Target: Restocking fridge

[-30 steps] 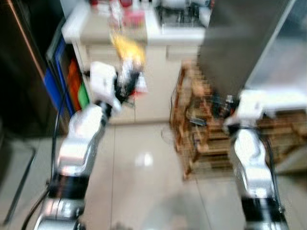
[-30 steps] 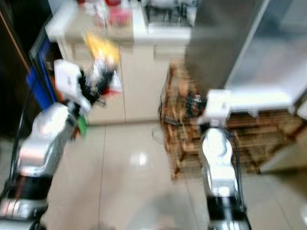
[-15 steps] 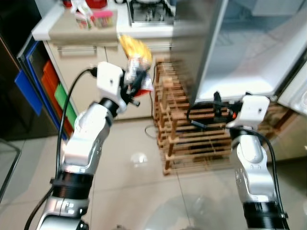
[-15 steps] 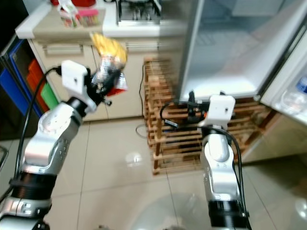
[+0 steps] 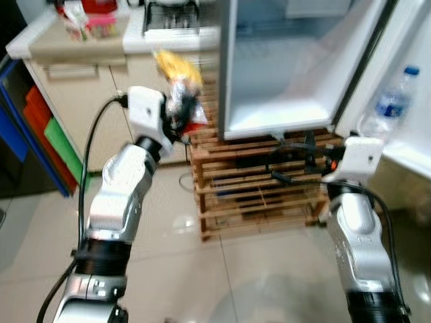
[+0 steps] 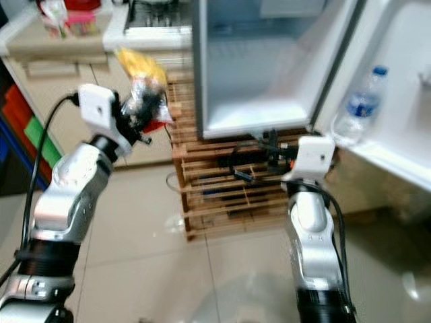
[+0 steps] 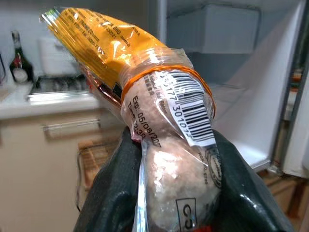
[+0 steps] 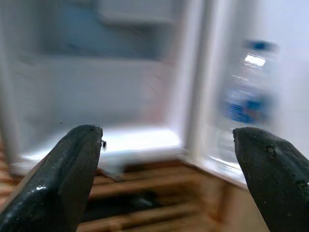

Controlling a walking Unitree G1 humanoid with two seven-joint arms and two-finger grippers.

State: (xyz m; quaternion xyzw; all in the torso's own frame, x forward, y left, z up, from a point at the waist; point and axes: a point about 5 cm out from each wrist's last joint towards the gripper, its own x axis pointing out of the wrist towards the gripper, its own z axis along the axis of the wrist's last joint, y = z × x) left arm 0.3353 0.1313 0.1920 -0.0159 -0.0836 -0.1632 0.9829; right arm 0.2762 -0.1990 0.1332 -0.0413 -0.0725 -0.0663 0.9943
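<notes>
With its door swung wide to the robot's right, the white fridge (image 6: 262, 67) stands open ahead, its pale interior lit and its lowest shelf bare at the front edge. Beneath and just in front of the fridge body sits a slatted wooden crate rack (image 5: 256, 182), resting on the glossy beige tiled floor (image 5: 202, 269). To the robot's left runs a cream kitchen cabinet with a light countertop (image 5: 74, 54); a stove top (image 5: 172, 17) lies on it beside the fridge, and some red and pink containers (image 5: 91, 17) stand further left, too blurred to identify. Blue, red and green panels (image 5: 40, 128) lean at the cabinet's left side.

On the inner shelf of the open fridge door stands a clear plastic water bottle with a blue cap and blue label (image 6: 360, 101), upright.

The silver left arm is raised at chest height before the cabinet, near the fridge's left edge. Its left gripper (image 7: 174, 164) is clamped on a clear-and-yellow plastic food packet with a barcode label and an orange rubber band (image 7: 159, 111), whose yellow end sticks up and away from the black fingers (image 7: 111, 193).

The right gripper (image 8: 166, 159) is held low, in front of the wooden rack, pointing toward the fridge's bottom corner; its fingers are spread wide apart and hold nothing.
</notes>
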